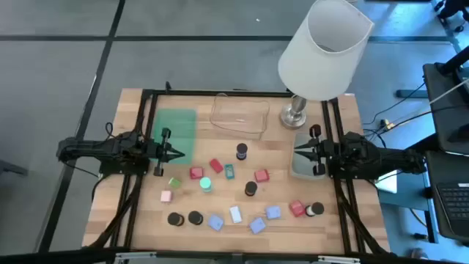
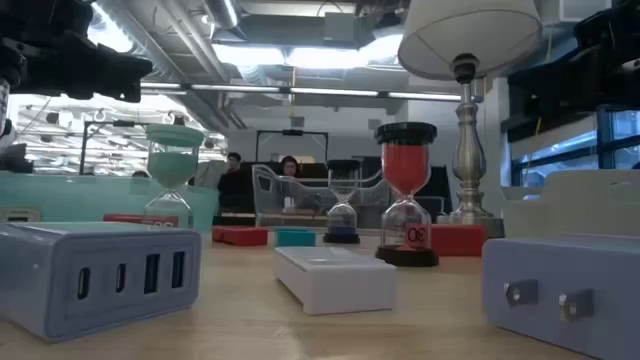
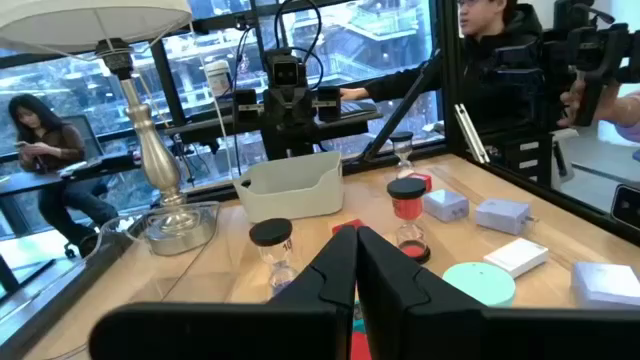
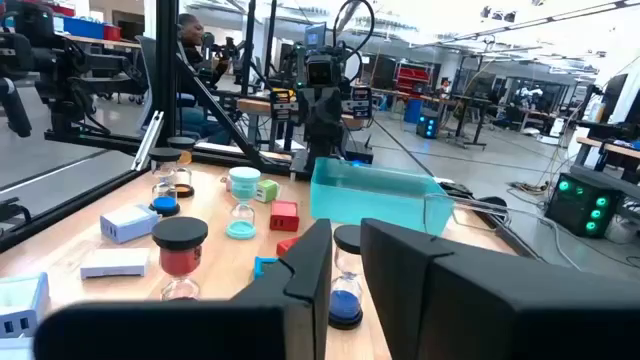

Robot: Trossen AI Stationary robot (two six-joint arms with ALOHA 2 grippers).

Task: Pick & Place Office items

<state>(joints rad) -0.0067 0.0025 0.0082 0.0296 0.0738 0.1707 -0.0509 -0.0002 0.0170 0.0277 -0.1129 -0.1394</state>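
Office items all loose on the surface, spread from the middle toward the near edge: blocks, chargers, sand timers. None sit in the clear tray, green tray or grey tray that I can see. My left jaws are closed and right jaws slightly open, both empty, hovering at the side edges. Judging by that, task not started; everything left to place.

The table is pale wood, bearing a green tray, a clear tray, a grey tray and a white-shaded lamp on a silver stem. Scattered office items include a red-sand hourglass with black caps, a teal-capped hourglass, light-blue chargers, red blocks and a pink block. Both arms are black.
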